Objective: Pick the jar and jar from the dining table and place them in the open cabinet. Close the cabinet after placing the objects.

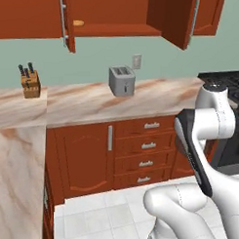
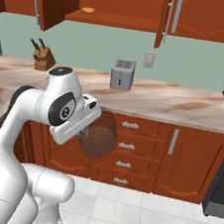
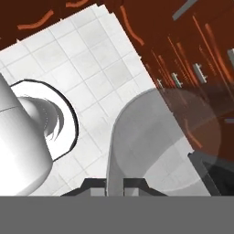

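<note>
Smoky-grey and see-through, the tall plain cylinder jar [image 3: 155, 137] sits clamped in our two-finger gripper [image 3: 114, 185]; in the hand view its dark finger tips [image 3: 93, 183] close on the jar's near end, and the jar's long axis runs straight away from the hand. In the right base view we see the same jar [image 2: 99, 135] as a smoky shape at the end of our white arm, in front of the red-brown wooden drawers with silver handles [image 2: 126, 145], its length standing nearer upright than level, though we cannot tell the exact tilt. Above the beige-pink marble-patterned counter [image 2: 180, 104] hangs the red-brown wooden wall cabinet [image 2: 122, 8], both doors swung open, a small tan item [image 2: 88, 10] on its shelf. On the counter stand a grey toaster [image 2: 122, 74] and a wooden knife block [image 2: 42, 57]. White floor tiles [image 3: 68, 59] lie beyond the jar.
</note>
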